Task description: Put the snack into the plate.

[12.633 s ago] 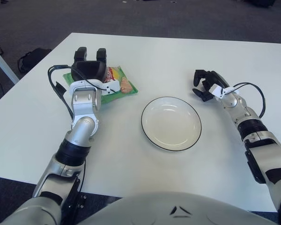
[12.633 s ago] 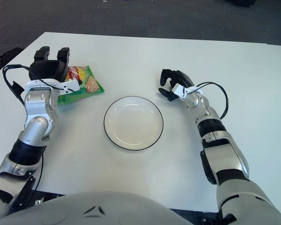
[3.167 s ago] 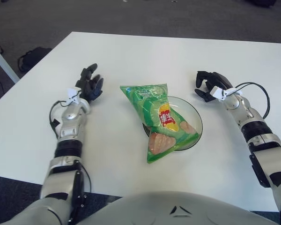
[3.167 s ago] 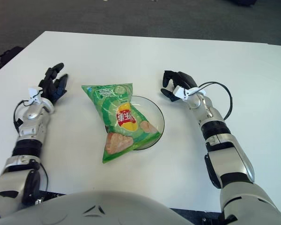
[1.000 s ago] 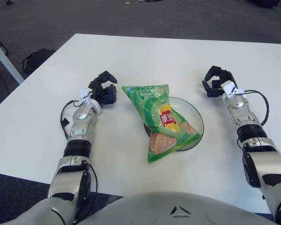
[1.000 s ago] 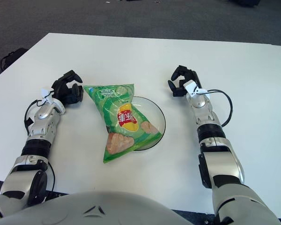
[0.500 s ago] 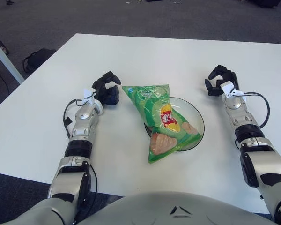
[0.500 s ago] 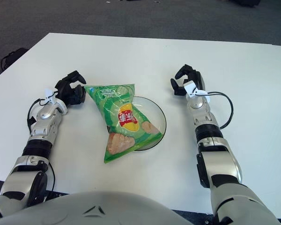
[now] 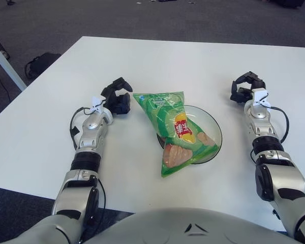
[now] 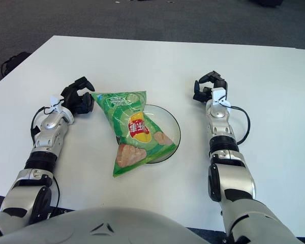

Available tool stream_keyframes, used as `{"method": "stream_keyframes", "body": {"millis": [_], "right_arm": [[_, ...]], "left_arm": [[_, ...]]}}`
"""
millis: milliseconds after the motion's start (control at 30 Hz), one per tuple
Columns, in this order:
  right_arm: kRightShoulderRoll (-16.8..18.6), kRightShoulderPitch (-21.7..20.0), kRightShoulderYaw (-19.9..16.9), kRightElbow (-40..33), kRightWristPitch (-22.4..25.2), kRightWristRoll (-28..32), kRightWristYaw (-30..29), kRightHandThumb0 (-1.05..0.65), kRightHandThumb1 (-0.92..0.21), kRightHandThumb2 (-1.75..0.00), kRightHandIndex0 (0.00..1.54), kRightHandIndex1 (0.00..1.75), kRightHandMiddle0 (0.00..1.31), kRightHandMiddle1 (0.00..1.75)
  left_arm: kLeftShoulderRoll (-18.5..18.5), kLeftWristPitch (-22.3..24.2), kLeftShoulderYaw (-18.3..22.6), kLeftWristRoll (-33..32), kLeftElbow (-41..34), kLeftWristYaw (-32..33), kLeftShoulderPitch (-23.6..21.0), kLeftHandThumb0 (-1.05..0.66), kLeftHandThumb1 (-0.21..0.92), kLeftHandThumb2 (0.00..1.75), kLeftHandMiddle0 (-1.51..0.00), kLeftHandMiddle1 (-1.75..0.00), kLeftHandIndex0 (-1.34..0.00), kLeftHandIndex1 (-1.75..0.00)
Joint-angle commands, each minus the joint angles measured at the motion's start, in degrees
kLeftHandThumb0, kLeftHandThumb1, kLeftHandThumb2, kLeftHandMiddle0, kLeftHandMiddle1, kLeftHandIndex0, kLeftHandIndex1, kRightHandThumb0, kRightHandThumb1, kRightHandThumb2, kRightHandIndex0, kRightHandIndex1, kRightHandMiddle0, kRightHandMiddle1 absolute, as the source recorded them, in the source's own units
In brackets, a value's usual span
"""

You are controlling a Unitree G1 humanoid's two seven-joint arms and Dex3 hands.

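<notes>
Left eye view, L to R: left hand [image 9: 117,99] sits just beside the top-left corner of the glossy green crinkly snack bag [image 9: 174,129], black fingers curled, holding nothing (it is keeping still now). Bag lies diagonally across the shallow white plate with a dark rim [image 9: 217,133], its top and bottom ends overhanging onto the white table [image 9: 157,61], unmoved since a few secs ago. Right hand [image 9: 248,87] is well right of the plate, fingers curled, empty, and has swung further right. I'd judge placement done, hands just resettling
</notes>
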Motion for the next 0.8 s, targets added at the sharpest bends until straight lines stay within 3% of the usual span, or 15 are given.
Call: {"method": "stream_keyframes", "body": {"millis": [0, 267, 767], "right_arm": [[1.8, 4.1, -1.4, 0.6, 1.9, 2.5, 1.9, -0.49, -0.30, -1.34, 1.32, 1.75, 0.63, 1.75], [2.8, 7.4, -3.7, -3.8, 1.7, 5.7, 4.1, -0.48, -0.31, -1.33, 1.34, 1.75, 0.62, 1.75], [3.9, 14.2, -7.3, -14.8, 6.0, 10.2, 7.2, -0.48, -0.32, -1.32, 1.32, 1.75, 0.61, 1.75]], "left_arm": [[-3.5, -1.0, -1.4, 0.5, 3.6, -0.6, 5.6, -0.49, 0.29, 1.35, -1.32, -1.75, -0.63, -1.75], [-2.9, -2.2, -1.5, -0.1, 6.7, -2.9, 3.9, -0.49, 0.29, 1.35, -1.31, -1.75, -0.63, -1.75], [-3.3, -5.0, -1.5, -0.7, 12.5, -6.9, 0.6, -0.49, 0.29, 1.35, -1.30, -1.75, -0.63, -1.75]]}}
